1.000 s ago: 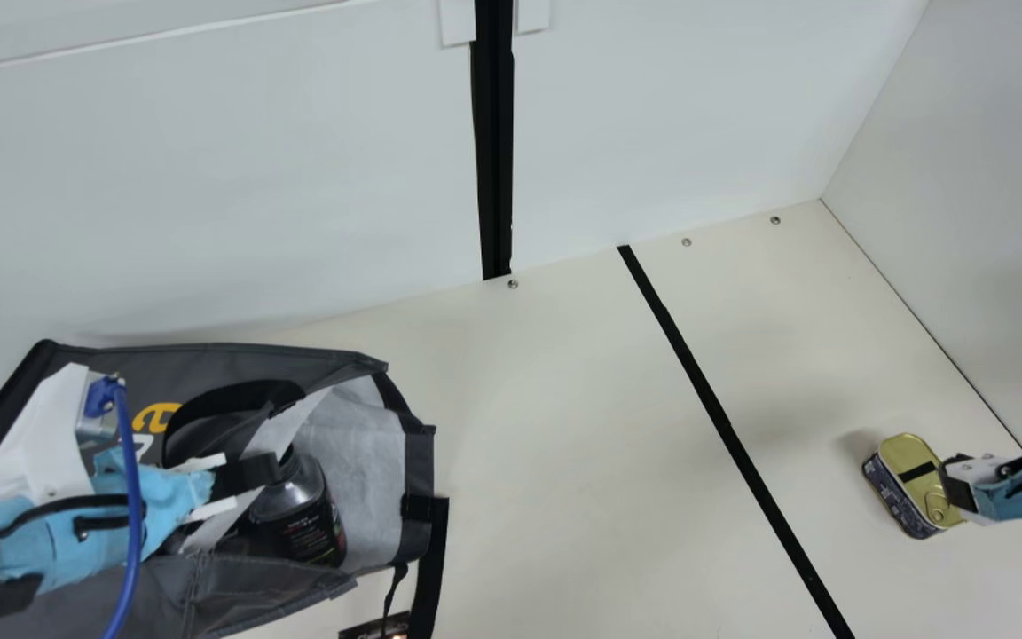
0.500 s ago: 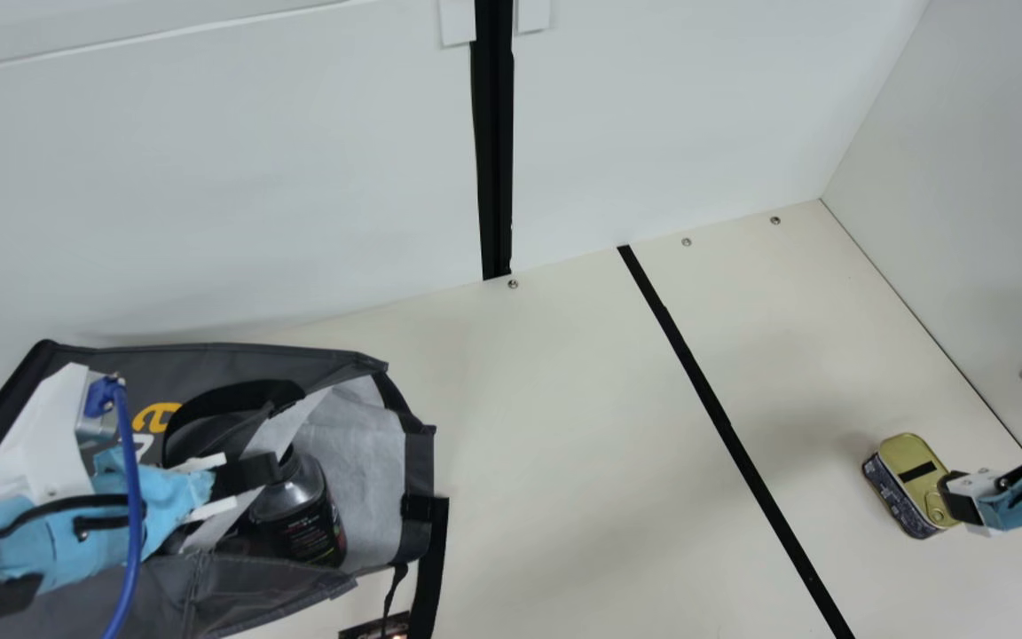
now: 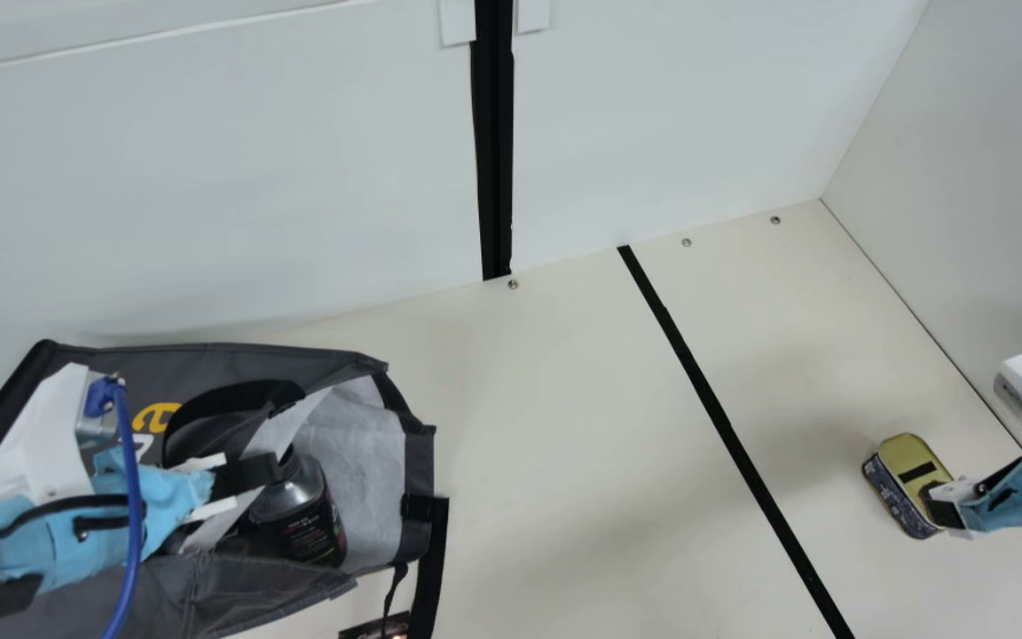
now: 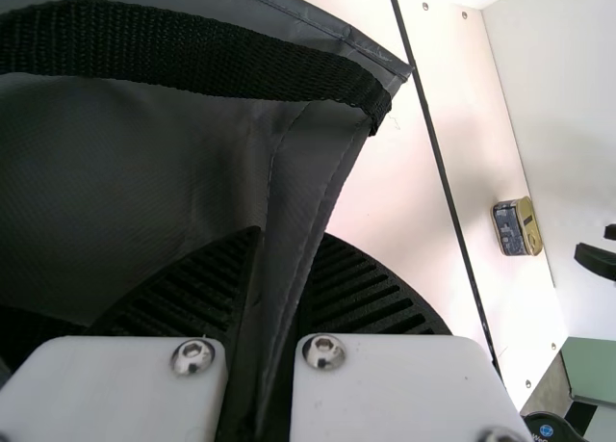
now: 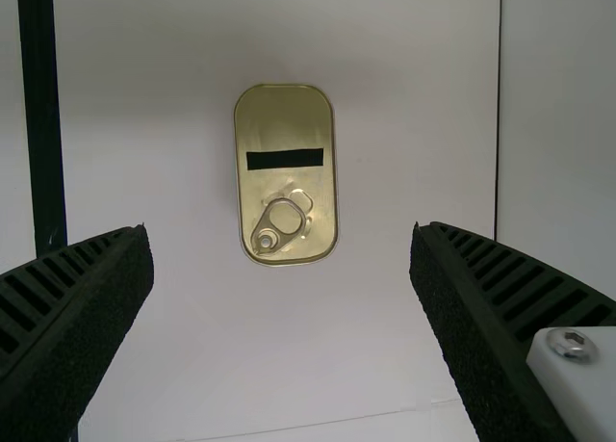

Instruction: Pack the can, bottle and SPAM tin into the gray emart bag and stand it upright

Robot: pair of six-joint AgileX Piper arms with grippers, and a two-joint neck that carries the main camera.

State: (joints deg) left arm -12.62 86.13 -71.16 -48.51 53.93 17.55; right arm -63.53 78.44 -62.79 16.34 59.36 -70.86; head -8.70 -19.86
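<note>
Step, I judge: SPAM tin point(image 3: 906, 453) pickup | tin on desk point(image 3: 564, 426), main view's lower right | my right pincer point(image 5: 280, 231) spread wide over it | left pincer point(image 4: 293, 234) clamped on gray bag point(image 3: 209, 362), lower left | next: I lower, straddle, squeeze

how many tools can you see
2: the left tool, shut on the bag at the main view's left; the right tool, open near the tin at its right.
</note>
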